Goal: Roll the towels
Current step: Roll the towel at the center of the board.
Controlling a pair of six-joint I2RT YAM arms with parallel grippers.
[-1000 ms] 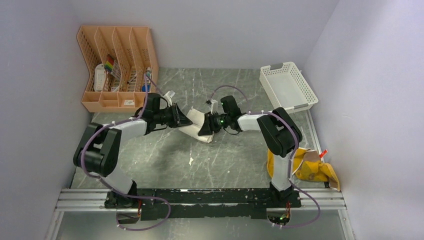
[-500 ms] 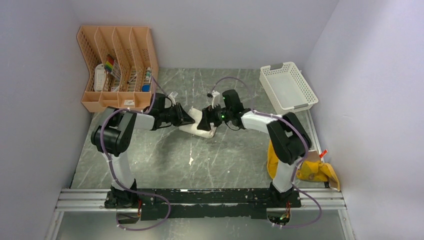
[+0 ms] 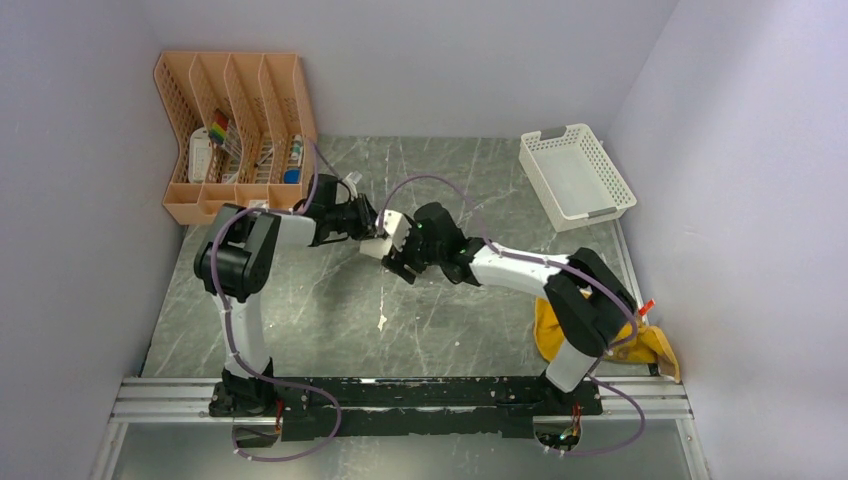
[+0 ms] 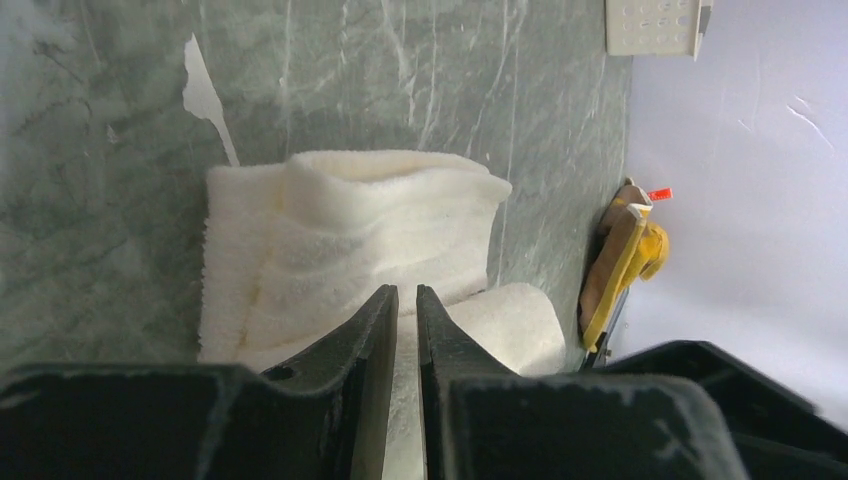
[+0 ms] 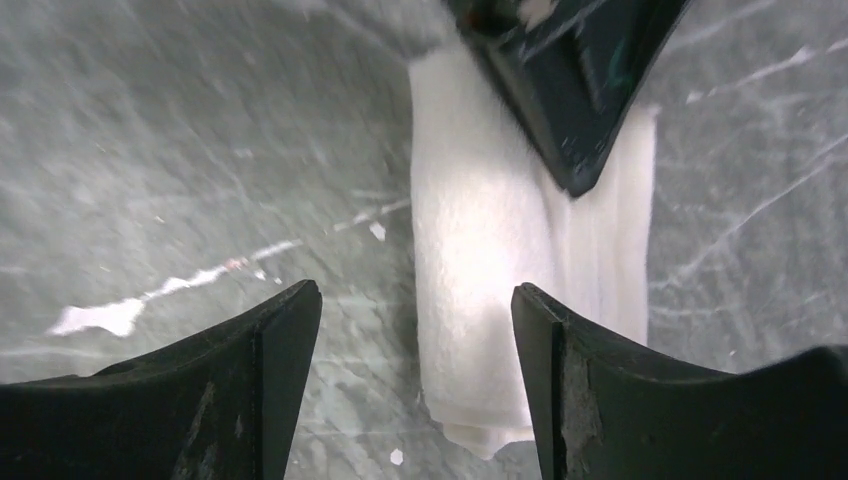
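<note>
**Cream towel between two grippers at mid-counter**

At the far left corner of the grey marbled counter stands an orange slotted organizer. Just right of it, the left gripper reaches rightward and rests its tips on top of the cream-white towel. Its jaws are drawn almost together, and a thin strip of white cloth shows in the slit between them.

The towel lies on the counter toward the far side, a little left of centre. It is partly rolled, with a thick roll along one edge and flatter folded layers beside it. The left gripper's tip sits on the flatter part.

The right gripper comes in from the right and near side with its jaws spread wide. The roll lies just beyond its fingertips, in line with the gap, and neither finger touches it.

A white mesh basket sits at the far right. At the near right edge, well apart from both grippers, the mustard-yellow towel lies bunched with the brown towel.
</note>
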